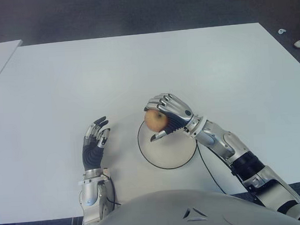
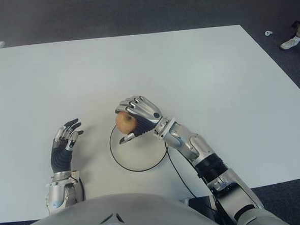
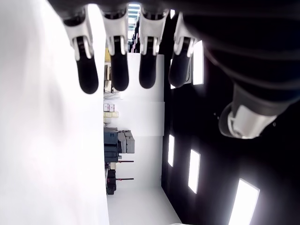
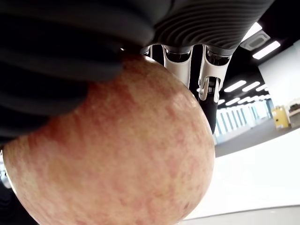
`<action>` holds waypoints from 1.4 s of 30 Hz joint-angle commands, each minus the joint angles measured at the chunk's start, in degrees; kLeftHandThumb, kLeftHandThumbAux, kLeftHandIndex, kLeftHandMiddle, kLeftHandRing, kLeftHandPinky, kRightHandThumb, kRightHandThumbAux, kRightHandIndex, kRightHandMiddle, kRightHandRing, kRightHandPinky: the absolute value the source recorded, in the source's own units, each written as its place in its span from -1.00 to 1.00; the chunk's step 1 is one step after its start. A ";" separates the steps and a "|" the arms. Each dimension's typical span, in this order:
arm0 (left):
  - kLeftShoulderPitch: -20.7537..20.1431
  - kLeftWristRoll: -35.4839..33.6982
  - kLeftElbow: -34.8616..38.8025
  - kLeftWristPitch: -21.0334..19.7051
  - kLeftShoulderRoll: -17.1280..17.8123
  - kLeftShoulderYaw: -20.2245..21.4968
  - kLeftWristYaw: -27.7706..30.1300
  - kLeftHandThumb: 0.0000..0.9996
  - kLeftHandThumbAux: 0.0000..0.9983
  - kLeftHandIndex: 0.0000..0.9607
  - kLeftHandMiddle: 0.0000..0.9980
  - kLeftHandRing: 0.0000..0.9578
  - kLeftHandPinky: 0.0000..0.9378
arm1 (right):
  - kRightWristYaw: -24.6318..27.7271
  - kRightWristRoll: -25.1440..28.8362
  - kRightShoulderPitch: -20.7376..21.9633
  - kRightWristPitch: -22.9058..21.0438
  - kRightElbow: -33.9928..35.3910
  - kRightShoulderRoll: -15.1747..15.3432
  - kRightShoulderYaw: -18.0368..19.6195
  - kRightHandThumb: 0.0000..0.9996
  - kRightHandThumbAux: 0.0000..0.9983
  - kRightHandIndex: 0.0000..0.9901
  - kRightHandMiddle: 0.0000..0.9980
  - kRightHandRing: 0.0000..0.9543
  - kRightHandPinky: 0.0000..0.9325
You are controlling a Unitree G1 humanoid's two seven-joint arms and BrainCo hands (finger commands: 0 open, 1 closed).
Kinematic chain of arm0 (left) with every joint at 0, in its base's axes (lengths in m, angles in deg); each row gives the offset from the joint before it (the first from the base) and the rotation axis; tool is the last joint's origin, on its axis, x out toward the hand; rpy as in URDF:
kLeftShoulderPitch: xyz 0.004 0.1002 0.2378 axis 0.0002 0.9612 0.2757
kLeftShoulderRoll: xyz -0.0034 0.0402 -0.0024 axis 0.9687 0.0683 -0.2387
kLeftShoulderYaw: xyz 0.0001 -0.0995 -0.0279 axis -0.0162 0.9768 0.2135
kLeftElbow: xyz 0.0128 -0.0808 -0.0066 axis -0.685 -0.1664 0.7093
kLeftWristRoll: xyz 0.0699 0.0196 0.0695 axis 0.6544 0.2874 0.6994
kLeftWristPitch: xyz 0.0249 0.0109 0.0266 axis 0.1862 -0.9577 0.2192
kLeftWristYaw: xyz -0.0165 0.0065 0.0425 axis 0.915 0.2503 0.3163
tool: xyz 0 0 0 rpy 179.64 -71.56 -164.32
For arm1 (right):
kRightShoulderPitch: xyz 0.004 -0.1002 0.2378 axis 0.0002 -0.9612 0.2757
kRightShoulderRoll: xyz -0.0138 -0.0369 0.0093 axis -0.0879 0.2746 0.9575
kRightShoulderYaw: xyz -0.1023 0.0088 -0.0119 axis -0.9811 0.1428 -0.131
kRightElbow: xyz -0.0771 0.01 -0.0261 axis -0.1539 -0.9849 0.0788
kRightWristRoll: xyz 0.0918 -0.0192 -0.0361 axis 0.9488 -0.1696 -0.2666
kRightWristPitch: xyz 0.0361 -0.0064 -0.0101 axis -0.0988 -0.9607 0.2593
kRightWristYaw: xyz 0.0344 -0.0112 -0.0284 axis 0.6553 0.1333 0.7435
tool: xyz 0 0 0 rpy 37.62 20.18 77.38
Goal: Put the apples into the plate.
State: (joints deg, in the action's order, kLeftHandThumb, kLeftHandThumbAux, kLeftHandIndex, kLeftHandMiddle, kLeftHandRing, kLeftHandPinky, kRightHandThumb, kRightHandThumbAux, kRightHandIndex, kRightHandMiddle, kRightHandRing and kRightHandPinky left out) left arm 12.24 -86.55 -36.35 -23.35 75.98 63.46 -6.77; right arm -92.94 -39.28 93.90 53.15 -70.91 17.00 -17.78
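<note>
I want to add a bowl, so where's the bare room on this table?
The table is bare beyond both hands and right of the plate. It is crowded around the plate: the right hand holds an apple over its far rim, and the open left hand shows left.

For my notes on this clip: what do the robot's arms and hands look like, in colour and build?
Both arms are silver-grey metal segments with black joints. The right hand has silver knuckle plates over a black ribbed palm and dark fingertips. The left hand has the same build. A thin black cable runs along the right forearm, and another at the left wrist.
</note>
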 commanded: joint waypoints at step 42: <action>0.75 0.97 -2.94 -2.88 -0.96 0.16 -1.67 -0.38 0.03 -0.48 -0.55 -0.47 -0.35 | -4.17 -0.10 -8.97 2.82 8.07 2.18 4.67 -0.39 -0.30 -0.76 -0.70 -0.74 -0.72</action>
State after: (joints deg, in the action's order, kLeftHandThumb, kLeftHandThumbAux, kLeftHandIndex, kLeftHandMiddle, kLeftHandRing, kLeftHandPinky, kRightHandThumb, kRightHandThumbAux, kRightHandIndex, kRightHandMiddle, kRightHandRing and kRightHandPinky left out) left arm 12.48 -85.84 -36.10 -24.22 75.65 63.85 -8.04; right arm -95.49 -38.69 85.04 54.51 -64.17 18.76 -13.81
